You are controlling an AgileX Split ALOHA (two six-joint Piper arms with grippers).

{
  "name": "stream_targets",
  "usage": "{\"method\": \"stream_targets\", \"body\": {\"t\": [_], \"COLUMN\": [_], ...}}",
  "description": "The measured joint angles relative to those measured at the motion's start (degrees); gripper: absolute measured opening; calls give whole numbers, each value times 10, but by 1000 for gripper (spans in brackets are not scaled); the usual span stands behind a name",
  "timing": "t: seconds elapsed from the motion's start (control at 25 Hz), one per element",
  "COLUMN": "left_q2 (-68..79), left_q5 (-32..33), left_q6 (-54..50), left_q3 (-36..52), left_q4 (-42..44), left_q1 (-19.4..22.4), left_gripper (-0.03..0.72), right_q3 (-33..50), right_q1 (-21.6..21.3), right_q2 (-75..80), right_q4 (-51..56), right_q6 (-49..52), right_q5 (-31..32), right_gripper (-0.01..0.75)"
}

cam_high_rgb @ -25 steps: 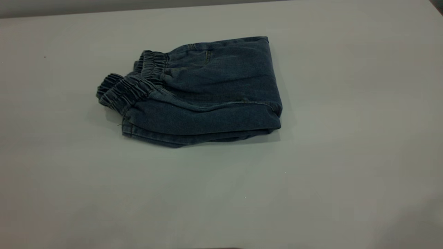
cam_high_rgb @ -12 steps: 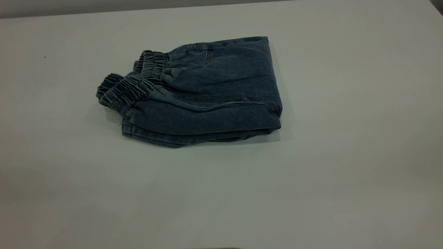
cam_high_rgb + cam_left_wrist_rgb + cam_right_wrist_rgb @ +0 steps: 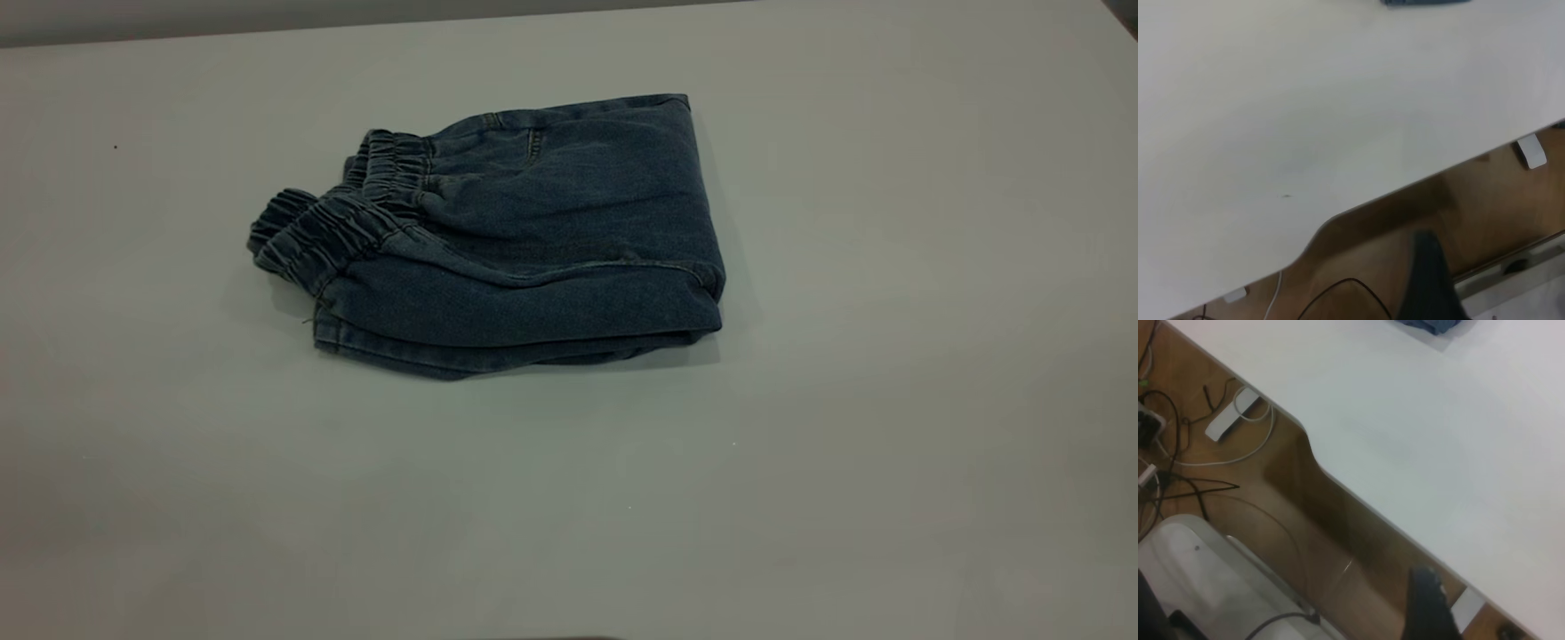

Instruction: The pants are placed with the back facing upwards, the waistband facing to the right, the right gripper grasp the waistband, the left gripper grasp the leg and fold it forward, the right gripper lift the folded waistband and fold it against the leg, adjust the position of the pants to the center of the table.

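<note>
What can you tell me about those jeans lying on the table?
The pants are short, dark blue denim, folded into a compact bundle of several layers. A gathered elastic waistband bunches at the bundle's left end; the right end is a smooth fold. Stitched seams run along the top. They lie flat on the white table, toward its far side, left of middle. Nothing but the table touches them; no gripper is near.

Folded short denim pants (image 3: 524,240) show deep blue, faded paler along the folds, with darker gathered ribbing on the elastic waistband (image 3: 329,233). Under them, the big smooth tabletop (image 3: 800,444) reads plain matte white, unpatterned. Below the table's edge in the wrist views, brown wood flooring (image 3: 1238,493) carries black and white cables (image 3: 1198,460).
</note>
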Motion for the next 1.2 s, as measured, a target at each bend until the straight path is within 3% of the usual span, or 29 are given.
{"method": "stream_targets", "body": {"t": [0.76, 0.92, 1.08, 1.2], "left_q2": [0, 0, 0, 0], "left_q5": [-26, -26, -26, -26], "left_q6": [6, 8, 8, 8], "left_q3": [16, 16, 16, 16], "left_q4": [12, 11, 11, 11], "left_q1": [0, 16, 81, 139], "left_gripper": [443, 443, 443, 443], "right_q3": [0, 0, 0, 0], "right_q1": [-9, -95, -234, -299], "right_q2": [0, 0, -7, -38], "right_q4": [-4, 0, 2, 2], "right_q6": [0, 0, 0, 0], "right_q5": [-1, -1, -1, -1], "right_gripper": [373, 373, 373, 373]}}
